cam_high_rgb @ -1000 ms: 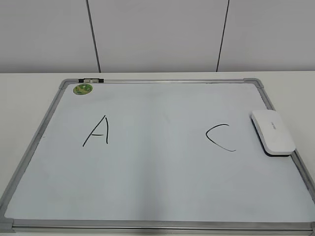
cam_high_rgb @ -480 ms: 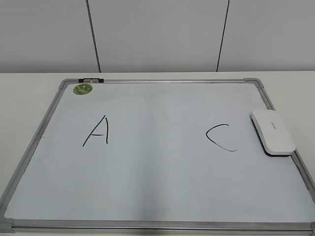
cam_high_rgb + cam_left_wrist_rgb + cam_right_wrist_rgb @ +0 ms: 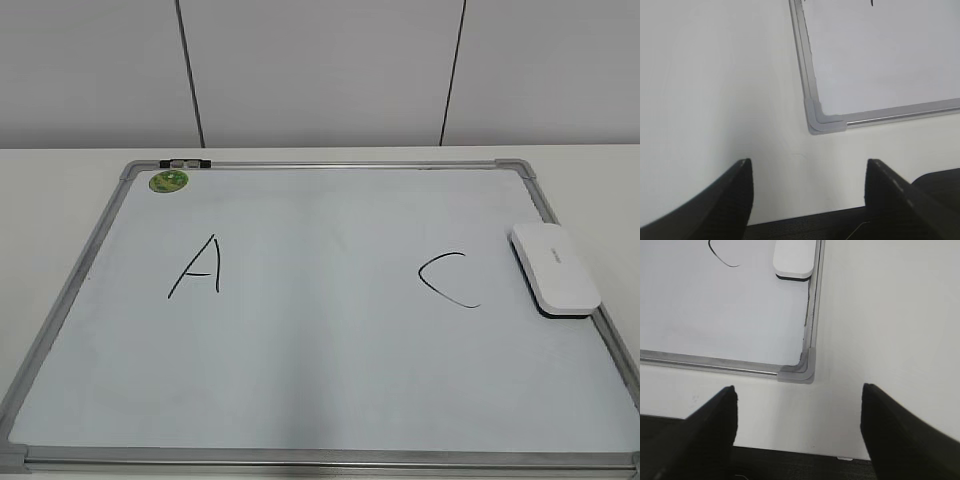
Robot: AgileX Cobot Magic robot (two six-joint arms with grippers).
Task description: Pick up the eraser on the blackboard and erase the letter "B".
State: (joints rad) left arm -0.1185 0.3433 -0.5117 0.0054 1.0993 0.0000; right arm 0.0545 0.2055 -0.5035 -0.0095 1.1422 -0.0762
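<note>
White tabletop [image 3: 60,190] runs back to a pale panelled wall [image 3: 320,70] at 12 o'clock in the exterior view. Flat on it lies the blackboard [image 3: 320,380], a white board in a grey frame. On its surface, a black "A" [image 3: 197,268] sits toward 9 o'clock and a black "C" [image 3: 449,279] toward 3 o'clock; no "B" can be made out between them. The eraser [image 3: 555,268] rests at 3 o'clock, just beside the "C" and against the right frame edge. A round green sticker [image 3: 168,181] sits at 11 o'clock. The left gripper [image 3: 807,200] hangs wide open and empty over bare table near the board's corner; the right gripper [image 3: 797,435] is likewise spread wide, holding nothing.
</note>
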